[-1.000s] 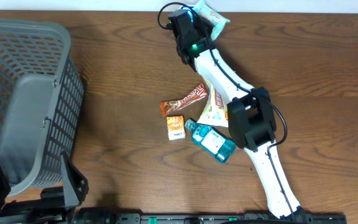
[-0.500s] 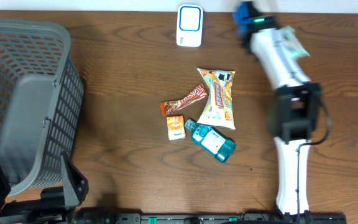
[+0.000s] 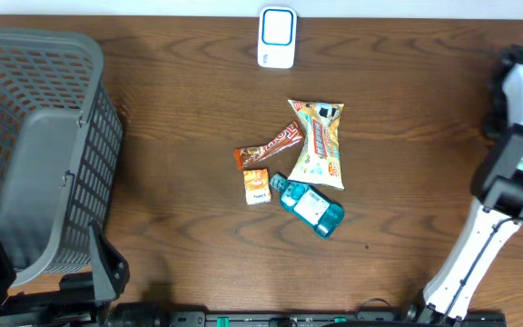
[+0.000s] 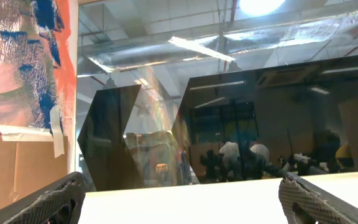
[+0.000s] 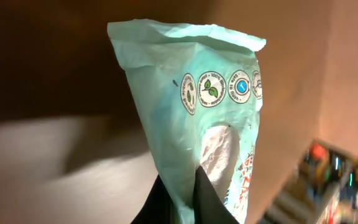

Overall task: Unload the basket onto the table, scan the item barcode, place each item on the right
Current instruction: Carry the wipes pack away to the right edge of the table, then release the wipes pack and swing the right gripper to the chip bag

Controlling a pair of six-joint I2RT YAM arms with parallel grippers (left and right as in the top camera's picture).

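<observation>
**Mint-green packet (image 5: 204,124) clamped in the right jaws, off at the tabletop's right edge**

Mint-green packet fills the right wrist view. Its crimped top edge points up and a row of round printed emblems runs across its upper face. A pale silvery patch sits lower down. The right jaws are closed on its bottom end, with the dark fingertips (image 5: 211,205) pinching the film from both sides. Behind it the background is blurred brown and grey.

In the overhead view the right arm (image 3: 516,173) stands along the right border of the tabletop (image 3: 171,118). Its wrist is up near the far right corner, and the packet itself cannot be made out from above.

The white-and-blue scanner (image 3: 277,37) lies at the far edge of the tabletop near the middle, well apart from that wrist.

A small pile lies in the centre:
- A brown chocolate bar (image 3: 269,145) lies on a slant.
- A yellow-and-white snack bag (image 3: 318,145) lies just beside the bar, on its right.
- A little orange box (image 3: 256,185) sits below the bar.
- A teal bottle (image 3: 311,205) lies on its side, touching the box and the bag's lower end.

A grey plastic basket (image 3: 25,54) takes up the left side of the tabletop.

The left jaws stand wide apart. Their fingertips (image 4: 48,202) show only in the lower corners of the left wrist view, which looks out at a ceiling and dark panels.
</observation>
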